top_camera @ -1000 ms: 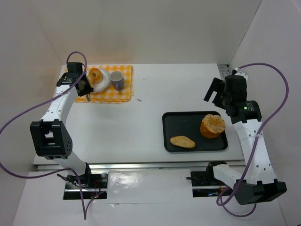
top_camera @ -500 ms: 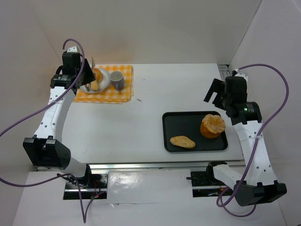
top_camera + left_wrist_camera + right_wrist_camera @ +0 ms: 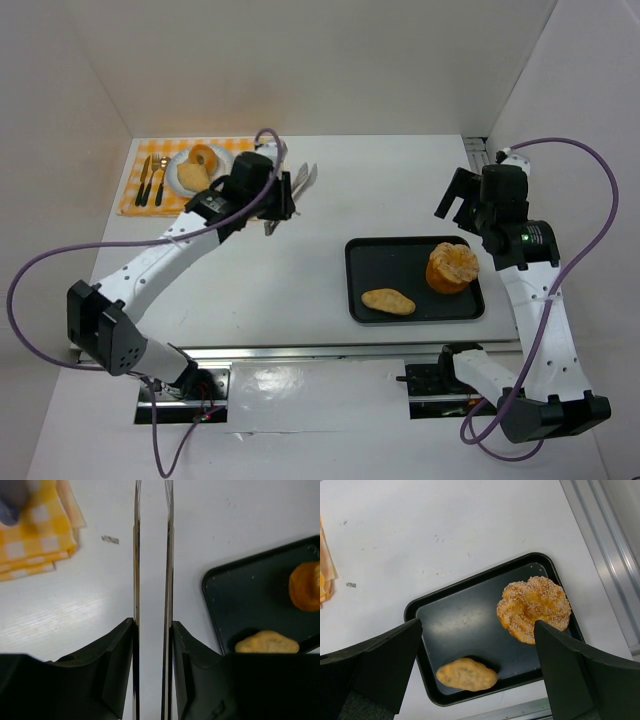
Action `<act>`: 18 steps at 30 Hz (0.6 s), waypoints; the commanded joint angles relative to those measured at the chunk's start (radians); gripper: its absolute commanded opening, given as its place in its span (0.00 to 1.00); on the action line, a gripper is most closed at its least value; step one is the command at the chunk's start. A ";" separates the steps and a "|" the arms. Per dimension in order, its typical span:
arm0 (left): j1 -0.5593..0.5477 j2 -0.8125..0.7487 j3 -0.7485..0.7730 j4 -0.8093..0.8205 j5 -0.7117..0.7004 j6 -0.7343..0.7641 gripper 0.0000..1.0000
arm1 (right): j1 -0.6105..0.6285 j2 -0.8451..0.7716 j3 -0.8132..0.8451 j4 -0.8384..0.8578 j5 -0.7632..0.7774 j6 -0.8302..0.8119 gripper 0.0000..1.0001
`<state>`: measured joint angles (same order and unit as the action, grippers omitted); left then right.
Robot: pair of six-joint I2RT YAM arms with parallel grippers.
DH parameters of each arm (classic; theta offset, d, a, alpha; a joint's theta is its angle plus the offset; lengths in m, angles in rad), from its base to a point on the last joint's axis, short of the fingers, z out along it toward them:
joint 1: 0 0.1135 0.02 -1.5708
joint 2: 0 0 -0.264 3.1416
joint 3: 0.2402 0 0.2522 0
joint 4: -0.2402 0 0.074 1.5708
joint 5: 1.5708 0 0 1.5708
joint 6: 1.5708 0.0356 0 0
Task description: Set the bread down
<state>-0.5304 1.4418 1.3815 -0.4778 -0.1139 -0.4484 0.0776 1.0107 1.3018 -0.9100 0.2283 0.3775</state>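
A ring-shaped bread lies on a white plate on the yellow checked cloth at the back left. On the black tray lie a round seeded bread and an oval bread; both also show in the right wrist view as the seeded bread and the oval bread. My left gripper hovers over the table's middle, holding a pair of metal tongs. My right gripper is wide open and empty above the tray.
A fork and knife lie on the cloth left of the plate. The cup is hidden under my left arm in the top view; a blurred blue shape sits on the cloth in the left wrist view. White walls enclose the table.
My left arm has swung from the plate at the back left out to the right, over the table's middle. The plate and cutlery are now uncovered. The right arm has not moved.
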 commanded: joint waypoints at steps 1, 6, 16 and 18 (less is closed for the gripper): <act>-0.043 0.055 -0.085 0.141 -0.048 -0.036 0.48 | -0.002 -0.018 0.001 0.013 0.008 0.006 1.00; -0.065 0.133 -0.182 0.297 -0.030 -0.027 0.52 | -0.002 -0.018 -0.009 0.013 0.029 -0.003 1.00; -0.074 0.289 -0.110 0.170 -0.003 -0.027 0.98 | -0.002 -0.009 -0.039 0.022 0.029 -0.003 1.00; -0.074 0.278 -0.056 0.133 -0.003 -0.009 1.00 | -0.002 0.000 -0.039 0.022 0.020 -0.003 1.00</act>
<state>-0.5999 1.7401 1.2285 -0.3374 -0.1257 -0.4717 0.0776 1.0122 1.2613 -0.9104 0.2470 0.3786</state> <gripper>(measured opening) 0.990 0.999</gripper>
